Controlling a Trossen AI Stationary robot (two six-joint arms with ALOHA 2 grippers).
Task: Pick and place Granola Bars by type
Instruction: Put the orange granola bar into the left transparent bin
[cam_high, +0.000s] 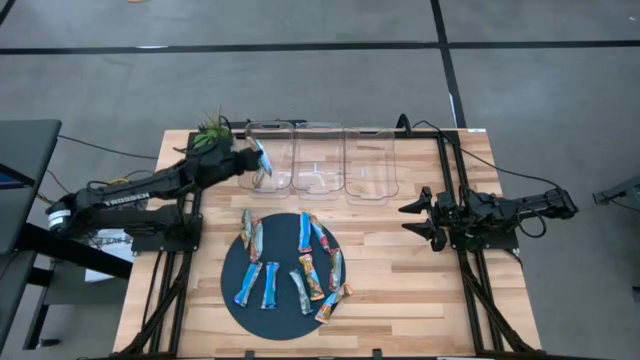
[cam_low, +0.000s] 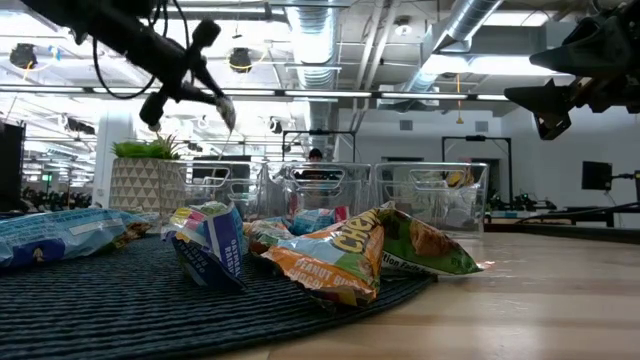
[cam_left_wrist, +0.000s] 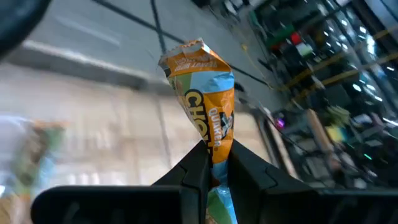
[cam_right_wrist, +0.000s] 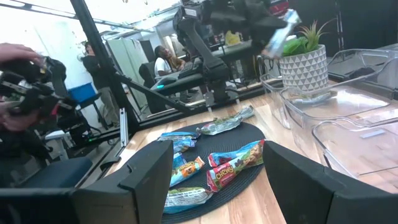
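Several granola bars in blue, orange and green wrappers lie flat on a dark round mat at the table's near middle. My left gripper is at the far left, above the left edge of the leftmost of three clear bins. It is shut on one orange-and-blue granola bar. At the table's right side my right gripper stands open, pointing toward the mat, with nothing between its fingers. My left gripper pinches the orange-and-blue bar between its two fingers, on the wrapper's faces partway along its length. The fingers come from the table's left, slanting a little downward. The bar's crimped free end sticks out past the fingertips, lifted clear above the bin.
A potted green plant stands just behind my left gripper at the far left. The three clear bins stand side by side along the far edge, from left of centre to the middle. Bare wood lies right of the mat.
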